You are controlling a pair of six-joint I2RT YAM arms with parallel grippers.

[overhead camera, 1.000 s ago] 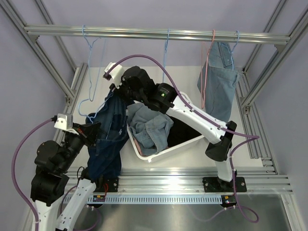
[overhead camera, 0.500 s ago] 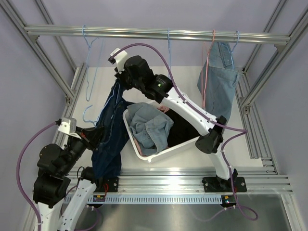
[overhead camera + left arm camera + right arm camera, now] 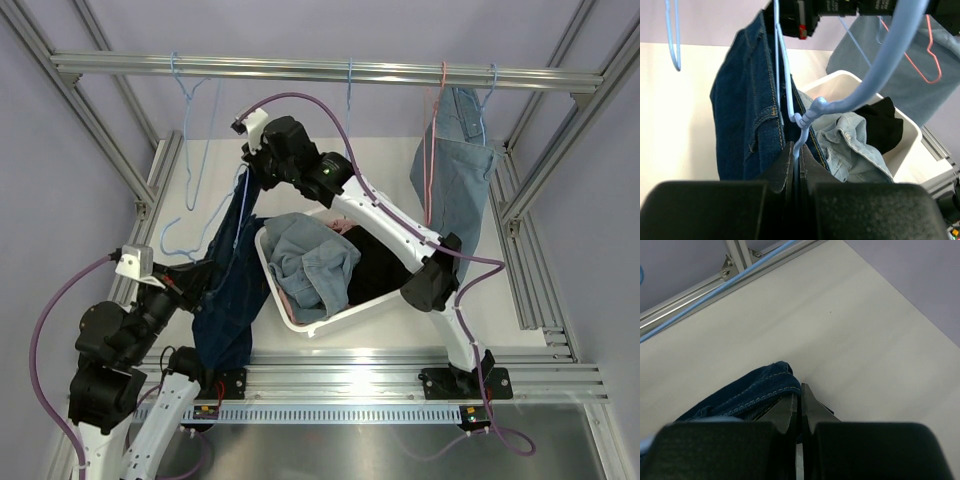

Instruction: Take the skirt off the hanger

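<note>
The dark blue denim skirt [image 3: 225, 290] hangs stretched between my two grippers, left of the bin. My right gripper [image 3: 250, 182] is up at the back, shut on the skirt's stitched top edge [image 3: 750, 392]; its jaws [image 3: 800, 390] stand closed above the white table. The left gripper [image 3: 192, 278] is high at the front left, shut on the thin light blue hanger [image 3: 805, 117] wire, which runs up along the skirt [image 3: 745, 110]. The wire disappears between the closed jaws of my left gripper [image 3: 796, 150].
A white bin [image 3: 290, 318] holding light denim clothes [image 3: 310, 262] and a black garment sits right of the skirt. A pale denim garment [image 3: 455, 175] and a pink hanger [image 3: 428, 130] hang from the rail [image 3: 300, 68]. Empty blue hangers [image 3: 190, 130] hang at the left.
My right gripper has shut on the skirt's top edge and moved it toward the back. The left arm barely moved.
</note>
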